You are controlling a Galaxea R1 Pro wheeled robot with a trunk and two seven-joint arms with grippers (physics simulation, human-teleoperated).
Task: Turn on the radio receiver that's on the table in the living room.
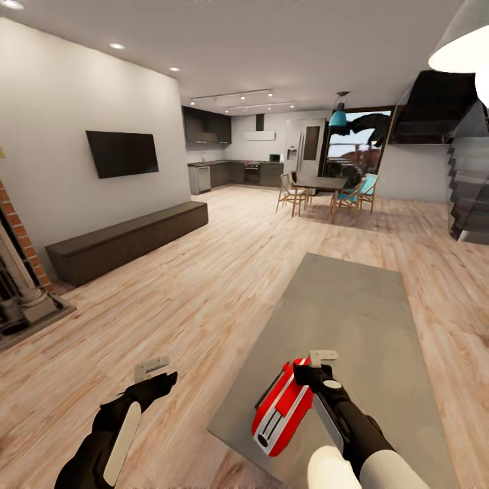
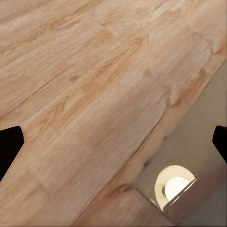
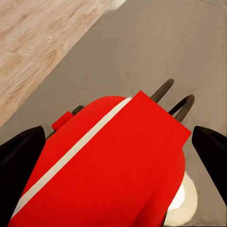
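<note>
My right hand [image 1: 319,367] held the red radio receiver [image 1: 280,406] above the grey surface [image 1: 353,319]; my left hand [image 1: 155,377] hung spread above the floor [image 1: 204,272].

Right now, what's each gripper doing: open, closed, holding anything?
Left gripper: open, empty, over the wooden floor.
Right gripper: closed on the radio receiver, holding it over the table.

wall TV [image 1: 122,153] | bench cabinet [image 1: 129,241] | dining table [image 1: 320,183] | stairs [image 1: 468,197]
</note>
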